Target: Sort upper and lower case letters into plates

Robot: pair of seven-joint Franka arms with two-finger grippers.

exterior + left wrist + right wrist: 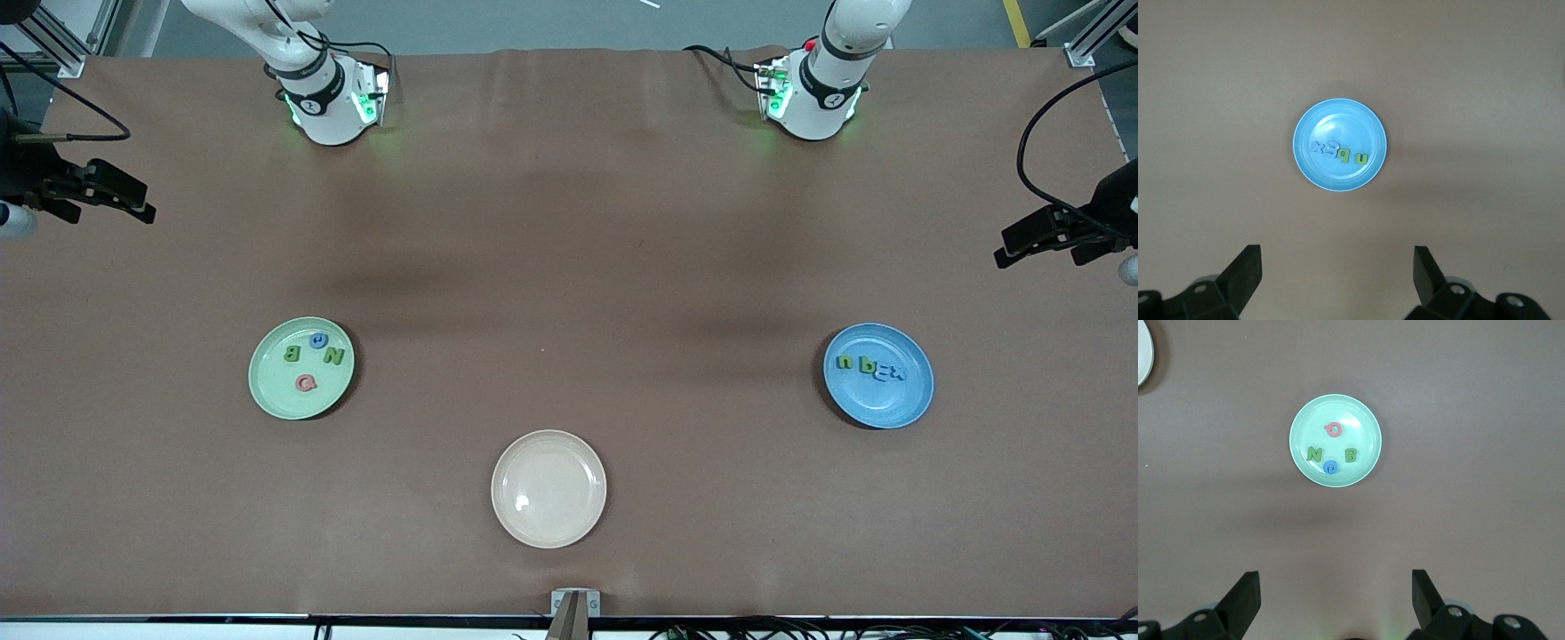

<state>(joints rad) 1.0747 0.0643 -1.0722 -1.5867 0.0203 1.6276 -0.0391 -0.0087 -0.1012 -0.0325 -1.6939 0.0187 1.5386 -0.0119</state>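
The pale mint green plate (267,391) lies toward the right arm's end of the table. It holds a green B (292,353), a green N (333,356), a pink Q (306,383) and a small blue round letter (318,340). The sky blue plate (880,407) lies toward the left arm's end and holds a green n (842,362), a green q (864,364) and two blue letters (887,372). My left gripper (1337,247) is open and empty, high over the table beside the blue plate (1338,120). My right gripper (1335,573) is open and empty, high beside the mint plate (1358,420). Both hands are in the front view.
An empty cream-beige plate (548,488) lies nearer the front camera, between the two plates. My black grippers with cables hang over both table ends (89,188) (1058,233). The arm bases (329,98) (813,89) stand at the table's back edge.
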